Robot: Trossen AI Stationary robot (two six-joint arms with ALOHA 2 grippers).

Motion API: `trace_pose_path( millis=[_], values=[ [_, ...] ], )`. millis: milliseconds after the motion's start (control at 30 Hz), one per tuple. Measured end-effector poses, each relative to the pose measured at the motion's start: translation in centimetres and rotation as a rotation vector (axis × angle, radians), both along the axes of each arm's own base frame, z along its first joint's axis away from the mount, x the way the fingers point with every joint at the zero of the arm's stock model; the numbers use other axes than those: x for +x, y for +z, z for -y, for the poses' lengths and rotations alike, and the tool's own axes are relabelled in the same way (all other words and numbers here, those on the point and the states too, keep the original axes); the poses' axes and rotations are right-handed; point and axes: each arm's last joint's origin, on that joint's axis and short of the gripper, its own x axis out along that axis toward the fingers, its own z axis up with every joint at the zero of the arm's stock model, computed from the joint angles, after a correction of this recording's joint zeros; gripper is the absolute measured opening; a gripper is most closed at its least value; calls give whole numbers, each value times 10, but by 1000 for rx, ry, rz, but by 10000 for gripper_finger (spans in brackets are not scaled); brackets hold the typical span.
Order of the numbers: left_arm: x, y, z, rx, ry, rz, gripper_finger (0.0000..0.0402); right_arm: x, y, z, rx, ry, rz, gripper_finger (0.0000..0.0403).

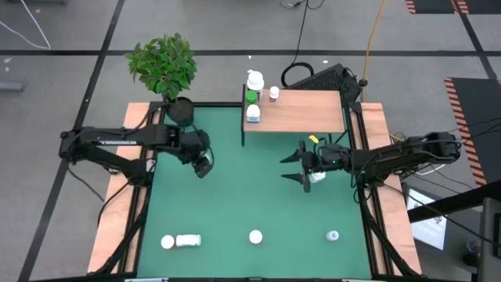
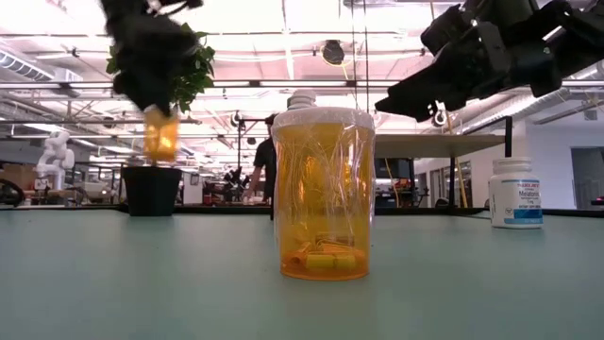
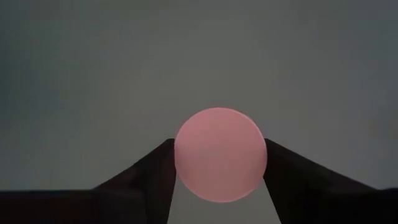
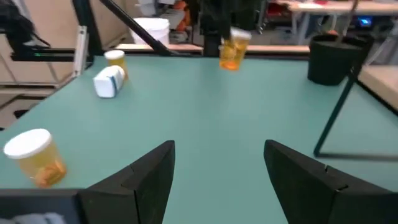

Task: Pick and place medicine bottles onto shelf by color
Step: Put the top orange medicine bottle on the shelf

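On the green mat [image 1: 235,196], an orange bottle [image 3: 220,154] is pinched by the left gripper [image 1: 203,164] and held aloft, likely for carrying to the shelf [image 1: 305,112], while the right gripper [image 1: 301,167] is spread empty nearby.

you see a green mat covering the desk [image 1: 258,204], with light-brown wooden side rails [image 1: 117,219]. the shelf [image 1: 305,111] is light-brown wood on dark legs. the nearest bottle [image 2: 324,194] is clear orange with a white cap. the bottle [image 3: 220,154] between the left gripper's dark fingers [image 3: 149,174] shows a pink round cap. a white bottle [image 2: 515,193] carries a blue band. the plant [image 1: 163,64] is green in a black pot.
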Motion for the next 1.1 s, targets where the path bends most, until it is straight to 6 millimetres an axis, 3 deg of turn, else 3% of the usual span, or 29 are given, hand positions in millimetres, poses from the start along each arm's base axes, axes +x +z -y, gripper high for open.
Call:
trace_pose_path(
  millis=[200, 433, 733, 967, 1100],
  values=[
    [39, 52, 2, 77, -160, 75, 208, -3, -10, -7, 31, -40, -114, 240],
    [84, 95, -16, 187, -284, 118, 216, -4, -13, -12, 67, -38, -145, 240],
    [141, 124, -48, 298, -370, 158, 217, -10, -24, -12, 81, -106, -264, 240],
    [182, 133, -76, 441, -453, 241, 217, -20, -37, -11, 76, -139, -237, 240],
    [197, 128, -89, 517, -484, 283, 211, -28, -46, -11, 106, -151, -236, 240]
  ],
)
